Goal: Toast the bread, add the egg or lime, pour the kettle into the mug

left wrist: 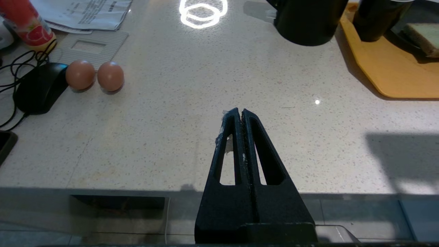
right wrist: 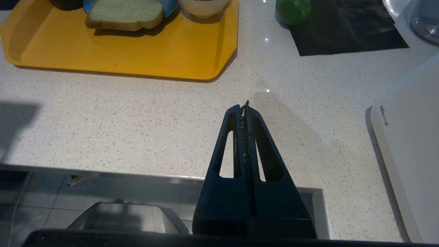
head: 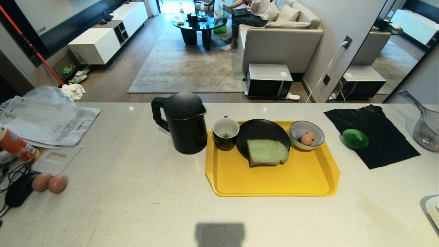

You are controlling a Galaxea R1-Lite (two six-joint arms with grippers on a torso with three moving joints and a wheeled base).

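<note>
bright, even daylight; ring-shaped lamp glare on the countertop (left wrist: 202, 12); soft shadows near its front edge; frames sharp.

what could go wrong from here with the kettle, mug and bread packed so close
1. The mug stands right beside the kettle and against the black plate, so lifting or tipping the kettle might knock it.
2. The bread overhangs the plate's rim onto the yellow tray; a grasp could drag it off.
3. The lime lies loose on the black cloth and may roll if nudged.

Two brown eggs (head: 49, 183) beside what looks like a mouse (head: 19, 188).
</note>
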